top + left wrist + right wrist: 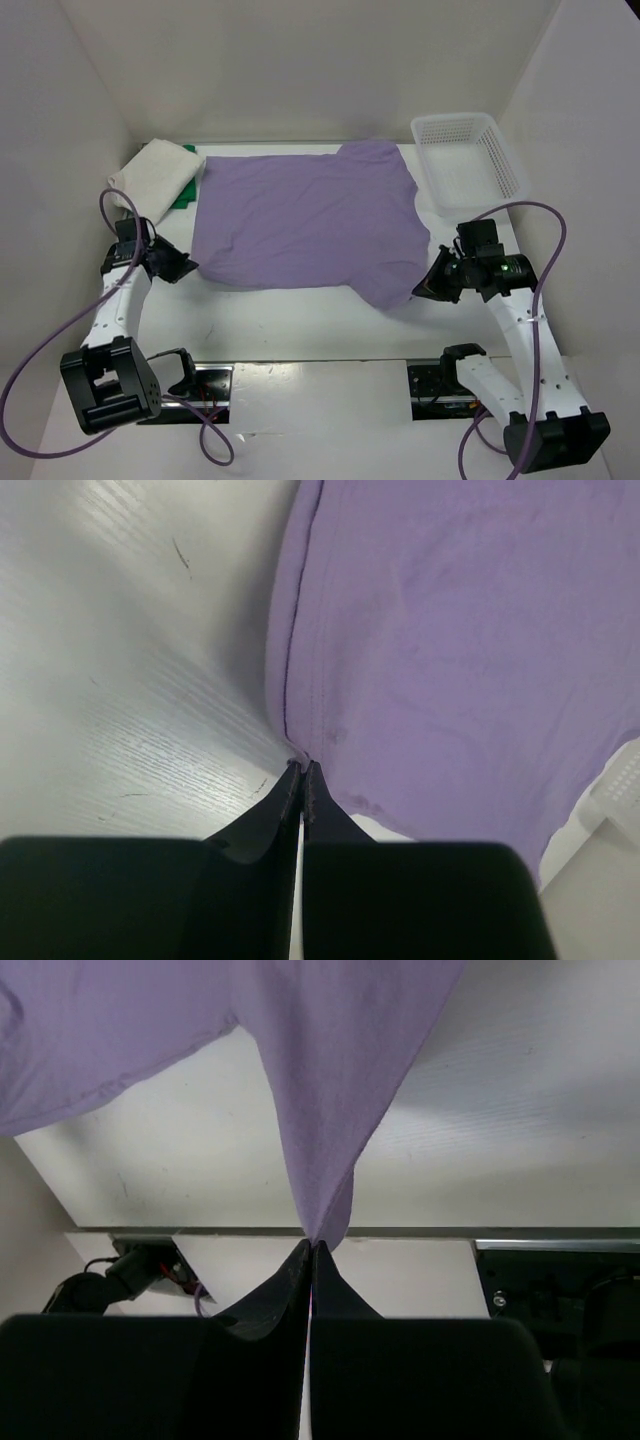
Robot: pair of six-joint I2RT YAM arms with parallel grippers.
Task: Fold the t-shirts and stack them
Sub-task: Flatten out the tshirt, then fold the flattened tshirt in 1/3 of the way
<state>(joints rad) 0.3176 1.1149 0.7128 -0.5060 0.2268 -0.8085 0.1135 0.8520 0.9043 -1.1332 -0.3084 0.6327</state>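
Observation:
A lavender t-shirt (305,225) lies spread flat across the middle of the table. My left gripper (189,266) sits at its near left corner, and in the left wrist view the shut tips (303,767) pinch the hem of the purple cloth (450,650). At the near right corner my right gripper (423,288) is shut on the shirt. The right wrist view shows that corner (320,1080) drawn up into a taut point at the tips (313,1243). A folded white t-shirt (155,175) rests at the back left, with a bit of green t-shirt (188,196) showing beside it.
A white mesh basket (468,160) stands at the back right, just past the lavender shirt's sleeve. White walls close in the table on three sides. The bare near strip of the table (290,320) lies between the shirt and the arm bases.

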